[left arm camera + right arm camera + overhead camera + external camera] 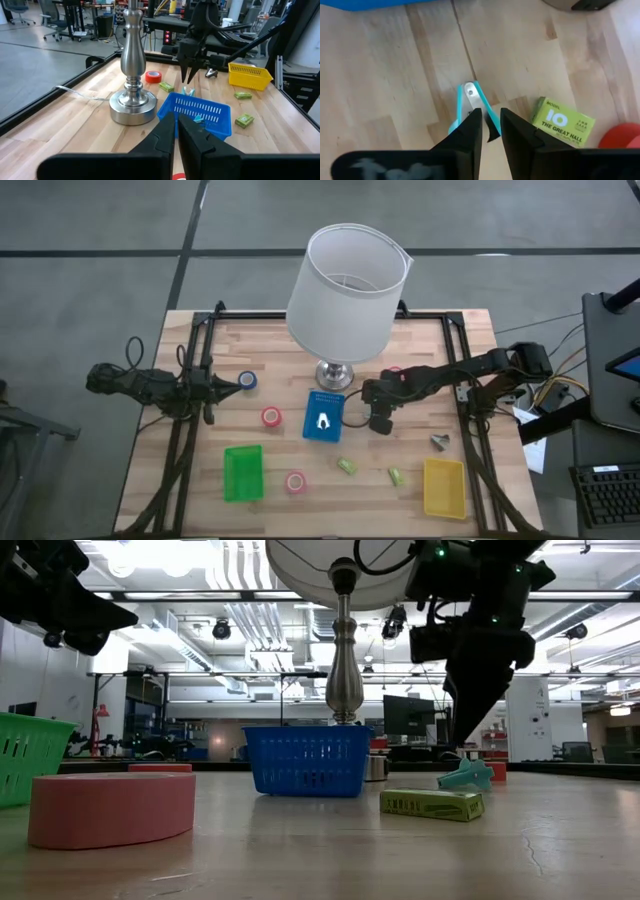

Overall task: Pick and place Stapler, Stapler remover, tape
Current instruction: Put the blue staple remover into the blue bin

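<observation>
- Right pincer (490, 131), fingers narrowly parted, hangs above the teal stapler remover (472, 102) lying just right of the blue bin (323, 416).
- Left pincer (238, 387), closed, waits near the wooden tabletop's (150, 470) left edge, beside blue tape (247, 381).

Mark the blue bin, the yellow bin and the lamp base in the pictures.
blue bin (323, 420), high view, on its floor.
yellow bin (444, 487), high view, on its floor.
lamp base (132, 105), left wrist view, on the round metal foot.
</observation>
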Controlling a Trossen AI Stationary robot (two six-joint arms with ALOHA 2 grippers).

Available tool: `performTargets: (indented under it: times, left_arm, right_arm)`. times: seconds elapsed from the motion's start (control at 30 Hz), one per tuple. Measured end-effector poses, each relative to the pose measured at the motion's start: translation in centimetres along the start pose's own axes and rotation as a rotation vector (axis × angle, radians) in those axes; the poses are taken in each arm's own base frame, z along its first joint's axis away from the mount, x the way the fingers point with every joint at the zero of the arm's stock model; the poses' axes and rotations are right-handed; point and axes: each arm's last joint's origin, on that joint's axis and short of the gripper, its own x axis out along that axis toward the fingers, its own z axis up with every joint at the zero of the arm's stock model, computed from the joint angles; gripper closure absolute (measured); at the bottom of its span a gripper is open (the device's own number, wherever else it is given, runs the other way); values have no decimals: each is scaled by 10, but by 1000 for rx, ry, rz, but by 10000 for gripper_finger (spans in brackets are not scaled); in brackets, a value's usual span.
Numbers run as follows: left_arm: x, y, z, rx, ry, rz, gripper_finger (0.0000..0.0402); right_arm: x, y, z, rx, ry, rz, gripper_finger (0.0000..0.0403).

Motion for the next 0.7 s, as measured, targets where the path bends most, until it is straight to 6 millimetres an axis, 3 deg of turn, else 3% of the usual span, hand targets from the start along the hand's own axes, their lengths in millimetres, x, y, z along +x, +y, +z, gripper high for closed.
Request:
performTargets:
  times: [0.2, 0.5, 0.7]
  left_arm:
    - [0, 0, 0, 0, 0, 0, 378]
    - [0, 0, 0, 0, 0, 0, 378]
    - [0, 0, 0, 0, 0, 0, 378]
  right_arm:
    - [1, 1, 1, -51, -16, 10, 326]
    - [10, -4, -12, -123, 35, 15, 271]
    - [12, -4, -13, -145, 30, 17, 262]
